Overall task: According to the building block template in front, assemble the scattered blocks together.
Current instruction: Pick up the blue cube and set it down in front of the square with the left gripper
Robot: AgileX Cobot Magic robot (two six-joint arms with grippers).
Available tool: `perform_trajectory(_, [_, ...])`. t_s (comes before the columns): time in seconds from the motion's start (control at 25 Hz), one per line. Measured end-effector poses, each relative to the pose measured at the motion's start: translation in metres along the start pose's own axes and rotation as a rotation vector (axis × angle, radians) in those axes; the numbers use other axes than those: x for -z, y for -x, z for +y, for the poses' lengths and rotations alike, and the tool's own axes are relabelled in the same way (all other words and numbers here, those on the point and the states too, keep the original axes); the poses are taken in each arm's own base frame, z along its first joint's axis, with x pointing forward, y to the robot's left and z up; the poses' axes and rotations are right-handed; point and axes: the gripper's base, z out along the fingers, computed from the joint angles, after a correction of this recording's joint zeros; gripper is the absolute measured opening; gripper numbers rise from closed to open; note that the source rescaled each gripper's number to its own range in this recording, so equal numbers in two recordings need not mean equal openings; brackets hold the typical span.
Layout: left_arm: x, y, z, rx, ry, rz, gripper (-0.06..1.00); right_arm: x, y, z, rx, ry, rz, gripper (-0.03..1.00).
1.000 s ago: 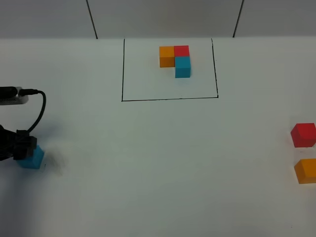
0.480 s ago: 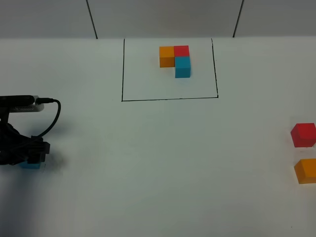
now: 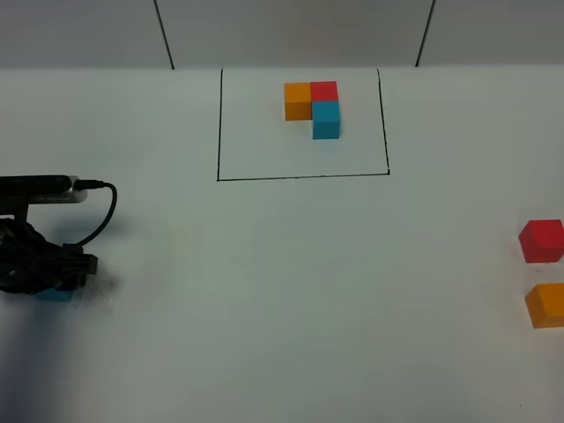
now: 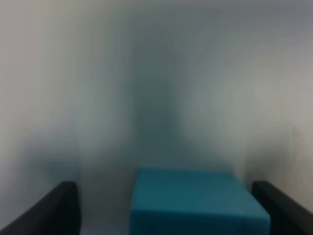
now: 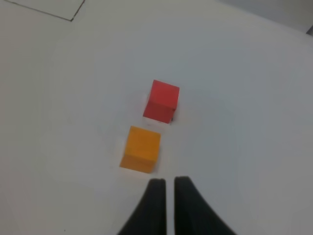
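The building block template (image 3: 314,107) is an orange, red and cyan L-cluster inside a black drawn rectangle at the far middle. My left gripper (image 3: 72,270) is low over the scattered cyan cube (image 3: 55,294) at the left, and hides most of it. In the left wrist view the cyan cube (image 4: 195,203) sits between the two black fingers (image 4: 56,210) with gaps on both sides, so the left gripper (image 4: 164,191) is open. The red cube (image 3: 541,240) and orange cube (image 3: 547,304) lie at the right edge. My right gripper (image 5: 166,188) is shut and empty, high above the table, well away from the orange cube (image 5: 141,148) and red cube (image 5: 162,100).
The white table (image 3: 291,291) runs to a grey back wall. A corner of the black rectangle line (image 5: 73,17) shows in the right wrist view. A black cable (image 3: 101,207) loops off the left arm.
My left arm has moved a little to the right and come down over the cyan cube, which now shows far less. The red and orange cubes have not moved.
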Motion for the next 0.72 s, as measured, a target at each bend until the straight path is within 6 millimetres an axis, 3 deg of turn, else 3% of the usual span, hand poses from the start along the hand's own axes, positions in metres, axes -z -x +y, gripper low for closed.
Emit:
perform_trajectory(0.16, [0.0, 0.001, 0.0, -0.003, 0.0, -0.009, 0.52, 0.0, 0.0, 0.0, 0.0, 0.0, 0.0, 0.0])
perform_trajectory(0.56, [0.001, 0.0, -0.003, -0.03, -0.004, 0.025, 0.53, 0.0, 0.0, 0.0, 0.0, 0.0, 0.0, 0.0])
perform_trajectory(0.72, [0.01, -0.002, -0.014, -0.154, -0.018, 0.033, 0.53, 0.0, 0.0, 0.0, 0.0, 0.0, 0.0, 0.0])
